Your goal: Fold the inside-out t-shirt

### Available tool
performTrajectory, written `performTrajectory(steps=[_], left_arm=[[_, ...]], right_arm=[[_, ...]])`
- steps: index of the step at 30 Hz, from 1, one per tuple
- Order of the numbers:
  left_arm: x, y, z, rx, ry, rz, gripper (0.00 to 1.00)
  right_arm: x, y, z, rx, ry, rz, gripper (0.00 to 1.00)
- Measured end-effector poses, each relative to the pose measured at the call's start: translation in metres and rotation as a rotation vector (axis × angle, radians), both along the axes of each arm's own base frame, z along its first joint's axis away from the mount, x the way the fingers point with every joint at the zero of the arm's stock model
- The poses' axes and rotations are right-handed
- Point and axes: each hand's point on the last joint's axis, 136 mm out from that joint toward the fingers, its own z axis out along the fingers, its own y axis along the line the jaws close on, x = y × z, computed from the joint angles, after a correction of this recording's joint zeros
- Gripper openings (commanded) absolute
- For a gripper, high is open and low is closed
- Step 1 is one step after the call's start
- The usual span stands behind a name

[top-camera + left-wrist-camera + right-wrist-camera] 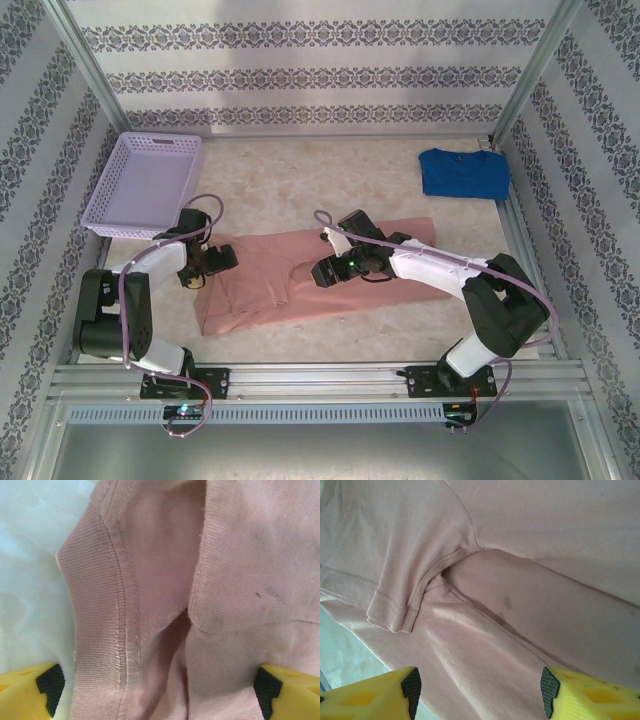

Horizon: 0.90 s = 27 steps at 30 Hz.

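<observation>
Loosely gathered into a long band, the inside-out t-shirt (pixel 270 280) lies across the middle of the desk (pixel 300 170). It is a soft salmon-pink knit with exposed seams. At its left end a ribbed, double-stitched neckband curves beneath the left pincer (pixel 205 262), whose yellow fingers (pixel 50 682) with black pads stand wide apart and released. The right pincer (pixel 325 270) hovers over the shirt's middle, above a short sleeve with a stitched hem, jaws parted and gripping nothing. A perforated lilac basket (pixel 140 225) sits far left. A bright blue t-shirt (pixel 463 172) lies far right, well apart.
</observation>
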Motion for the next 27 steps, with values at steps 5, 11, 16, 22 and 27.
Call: performTrajectory(steps=[5, 11, 16, 22, 27], left_arm=[[-0.003, -0.003, 0.001, -0.013, -0.016, -0.015, 0.87], [-0.003, -0.022, 0.005, -0.102, -0.047, -0.066, 0.77], [-0.003, -0.029, 0.004, -0.134, -0.054, -0.087, 0.64], [-0.005, -0.044, 0.004, -0.187, -0.064, -0.121, 0.45], [-0.007, -0.052, 0.001, -0.221, -0.067, -0.142, 0.28]], right_arm=[[0.0, 0.0, 0.001, 0.002, -0.002, 0.0, 0.67], [0.0, 0.001, 0.001, 0.007, 0.001, 0.0, 0.67], [-0.001, 0.002, 0.001, 0.012, 0.005, 0.003, 0.67], [-0.002, 0.002, 0.002, 0.015, 0.008, 0.003, 0.67], [-0.001, 0.003, 0.002, 0.017, 0.006, 0.003, 0.67]])
